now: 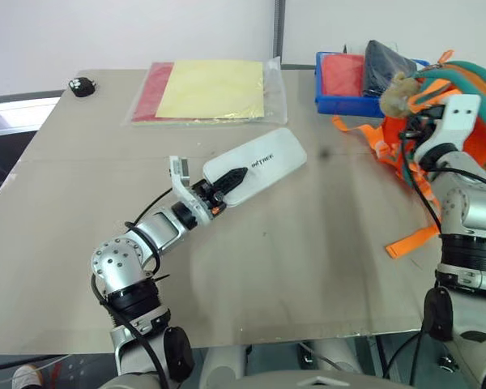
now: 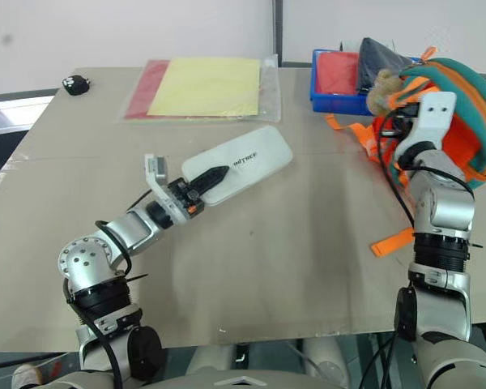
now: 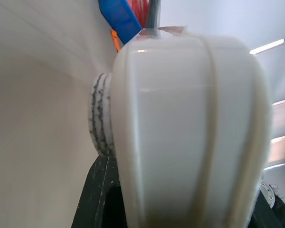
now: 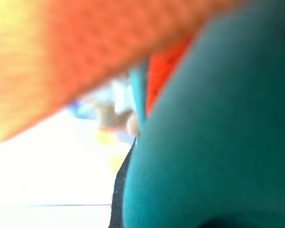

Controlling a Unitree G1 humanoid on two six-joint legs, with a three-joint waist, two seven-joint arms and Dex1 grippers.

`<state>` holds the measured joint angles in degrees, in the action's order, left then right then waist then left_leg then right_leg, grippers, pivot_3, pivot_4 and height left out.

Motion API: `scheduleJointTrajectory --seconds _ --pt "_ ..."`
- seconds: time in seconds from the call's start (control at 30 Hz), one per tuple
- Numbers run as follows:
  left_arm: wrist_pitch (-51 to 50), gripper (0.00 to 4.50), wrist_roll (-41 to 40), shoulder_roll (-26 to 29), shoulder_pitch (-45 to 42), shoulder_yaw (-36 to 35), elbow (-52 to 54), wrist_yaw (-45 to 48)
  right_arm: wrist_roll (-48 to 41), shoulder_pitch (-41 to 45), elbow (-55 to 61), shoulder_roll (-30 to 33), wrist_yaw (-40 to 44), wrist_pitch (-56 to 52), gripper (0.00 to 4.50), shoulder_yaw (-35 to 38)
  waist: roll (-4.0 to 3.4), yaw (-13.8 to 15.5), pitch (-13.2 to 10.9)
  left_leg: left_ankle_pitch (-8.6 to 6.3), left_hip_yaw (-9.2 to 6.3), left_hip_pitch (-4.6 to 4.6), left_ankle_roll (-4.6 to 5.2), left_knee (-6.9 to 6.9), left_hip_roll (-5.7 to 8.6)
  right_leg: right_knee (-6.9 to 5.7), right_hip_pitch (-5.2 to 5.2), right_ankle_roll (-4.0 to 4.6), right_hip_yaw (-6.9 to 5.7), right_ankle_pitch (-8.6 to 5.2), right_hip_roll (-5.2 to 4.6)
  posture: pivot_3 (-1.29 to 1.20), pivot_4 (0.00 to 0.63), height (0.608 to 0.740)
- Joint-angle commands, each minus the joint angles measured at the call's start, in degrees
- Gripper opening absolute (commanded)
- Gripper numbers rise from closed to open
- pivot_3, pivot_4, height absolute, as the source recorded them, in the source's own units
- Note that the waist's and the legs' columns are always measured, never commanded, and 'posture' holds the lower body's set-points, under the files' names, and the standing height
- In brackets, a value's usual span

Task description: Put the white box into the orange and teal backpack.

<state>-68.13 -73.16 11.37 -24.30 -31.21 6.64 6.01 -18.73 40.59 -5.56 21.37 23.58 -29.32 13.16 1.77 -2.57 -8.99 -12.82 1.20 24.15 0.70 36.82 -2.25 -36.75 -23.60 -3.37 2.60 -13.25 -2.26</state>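
Left gripper [image 1: 227,183]: we are pinching the near end of the white box [image 1: 255,164] between our two black fingers, holding it tilted above the table [image 1: 292,267].
Right gripper [image 2: 401,130]: we are reaching it into the orange and teal backpack [image 2: 462,121], fingers closed, buried in fabric; whether they have hold of any we cannot tell.
Backpack: it is sitting at the table's right edge, beside the blue tray [image 1: 340,101].

Counter [image 1: 292,267]: near and middle areas open. Far edge: clear sleeve [image 1: 206,91], blue tray [image 1: 340,81]. Right: orange and teal backpack [image 1: 470,105], straps [image 1: 411,240] trailing across the surface.
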Motion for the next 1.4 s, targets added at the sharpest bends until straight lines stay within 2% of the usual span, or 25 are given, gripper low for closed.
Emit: scheduleJointTrajectory --seconds 0.03,0.13,0.23,0.4,0.6,0.73,0.83,0.9,1.13,1.27,1.4 --pt "4.32 0.94 -0.60 3.57 -0.58 -0.25 4.93 2.81 -9.50 3.57 10.03 -0.08 11.25 -2.29 0.05 -3.50 -0.01 0.00 -0.01 0.00 -0.03 0.00 0.00 -0.01 -0.03 0.00 0.00 0.00 0.00 0.00 0.04 0.00 0.150 0.740" --pt "5.50 0.94 -1.95 8.02 -0.13 -0.69 6.57 5.05 -16.93 3.00 15.88 1.05 17.09 -9.13 0.05 -5.74 -0.01 0.31 -0.03 0.00 -0.13 0.00 0.00 -0.09 -0.07 0.00 -0.01 0.03 -0.09 -0.02 0.10 0.00 0.150 0.740" --pt "8.02 0.94 0.50 14.70 1.20 -0.69 9.91 9.97 -21.98 1.02 21.63 4.17 22.79 -14.99 0.05 -9.25 -0.01 0.33 -0.10 0.00 -0.10 0.17 -0.01 -0.08 -0.07 0.10 -0.11 0.03 -0.09 -0.02 0.04 0.00 0.150 0.740" --pt "12.01 0.94 3.32 24.62 4.52 -0.60 14.24 20.29 -19.99 -4.15 23.22 11.30 27.81 -14.59 0.05 -12.40 0.03 1.07 -0.12 -0.01 -0.11 0.36 -0.02 -0.07 0.01 0.34 -0.13 0.02 -0.26 -0.02 -0.11 0.00 0.150 0.740" --pt "17.16 0.94 6.88 32.92 7.43 0.10 18.21 32.35 -22.31 -8.23 22.11 18.08 33.96 -13.81 0.05 -9.11 0.09 2.03 -0.19 -0.01 -0.10 0.41 -0.01 0.02 0.05 0.38 -0.13 0.18 -0.29 -0.12 -0.17 0.00 0.150 0.740" --pt "20.26 0.94 12.09 38.95 9.32 2.56 18.82 41.31 -21.44 -7.21 19.23 20.23 35.33 -12.63 0.05 -9.10 0.10 1.89 -0.20 -0.01 -0.07 0.37 -0.01 0.04 0.04 0.36 -0.12 0.18 -0.27 -0.12 -0.16 0.00 0.150 0.740" --pt "21.85 0.94 12.90 42.32 7.70 2.76 16.51 45.97 -21.75 -5.41 16.95 20.74 36.04 -12.99 0.05 -9.31 0.08 1.87 -0.21 -0.01 -0.07 0.36 -0.01 0.04 0.02 0.34 -0.13 0.18 -0.26 -0.12 -0.12 0.00 0.150 0.740" --pt "25.99 0.94 18.12 44.37 8.56 5.23 16.51 50.19 -22.27 -4.15 15.81 20.70 36.43 -13.30 0.05 -9.20 0.08 1.87 -0.23 -0.01 -0.07 0.37 -0.01 0.04 0.01 0.34 -0.13 0.17 -0.26 -0.12 -0.12 0.00 0.150 0.740" --pt "35.60 0.94 27.72 43.89 6.62 14.17 17.29 55.47 -26.10 -0.01 14.73 19.52 35.88 -17.58 0.05 -8.58 0.08 2.06 -0.24 -0.01 -0.07 0.43 -0.01 0.04 0.01 0.36 -0.14 0.01 -0.27 -0.03 -0.12 0.00 0.150 0.740" --pt "41.13 0.94 40.28 37.94 -1.68 27.02 12.62 50.54 -26.61 -0.46 17.65 18.60 37.45 -17.80 0.05 -10.67 0.06 2.88 -0.25 -0.01 -0.12 0.43 0.00 0.12 0.02 0.33 -0.10 0.00 -0.31 -0.02 -0.09 0.00 0.150 0.740" --pt "42.43 0.94 47.46 30.87 -10.89 35.68 6.75 47.86 -27.04 -2.69 22.30 19.31 40.08 -17.89 0.05 -12.89 0.07 3.40 -0.25 -0.01 -0.12 0.50 0.01 0.34 0.00 0.25 -0.10 -0.02 -0.29 -0.01 -0.06 0.00 0.150 0.740"
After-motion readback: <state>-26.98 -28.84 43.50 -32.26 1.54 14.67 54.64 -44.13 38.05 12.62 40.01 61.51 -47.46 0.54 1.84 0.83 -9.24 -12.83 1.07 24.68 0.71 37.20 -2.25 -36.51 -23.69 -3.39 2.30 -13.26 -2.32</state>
